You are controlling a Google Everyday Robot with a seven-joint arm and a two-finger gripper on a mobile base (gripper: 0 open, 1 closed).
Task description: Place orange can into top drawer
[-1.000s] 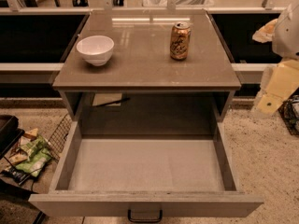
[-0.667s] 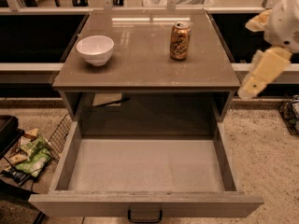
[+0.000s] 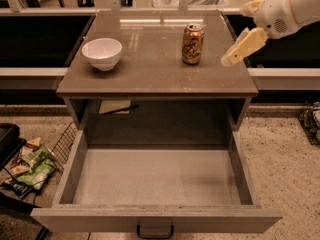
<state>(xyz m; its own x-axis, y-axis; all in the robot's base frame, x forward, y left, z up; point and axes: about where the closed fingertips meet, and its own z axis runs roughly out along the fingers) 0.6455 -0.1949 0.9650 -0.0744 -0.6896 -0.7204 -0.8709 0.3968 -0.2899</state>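
The orange can (image 3: 192, 44) stands upright on the cabinet top (image 3: 150, 76), right of centre toward the back. The top drawer (image 3: 155, 176) is pulled fully out below it; its flat grey bottom is bare, and a small dark handle (image 3: 155, 231) sits on the pale front panel. My gripper (image 3: 236, 35) comes in from the upper right on a white arm. It hovers above the right edge of the cabinet top, just right of the can and not touching it. Its two cream fingers are spread apart and hold nothing.
A white bowl (image 3: 102, 53) sits on the left of the cabinet top. A wire basket with snack bags (image 3: 31, 164) stands on the floor to the left of the drawer. Dark shelving runs behind the cabinet. Speckled floor lies to the right.
My gripper has moved back and to the left, from beside the cabinet's right side to just right of the can. The can, bowl and drawer have not moved.
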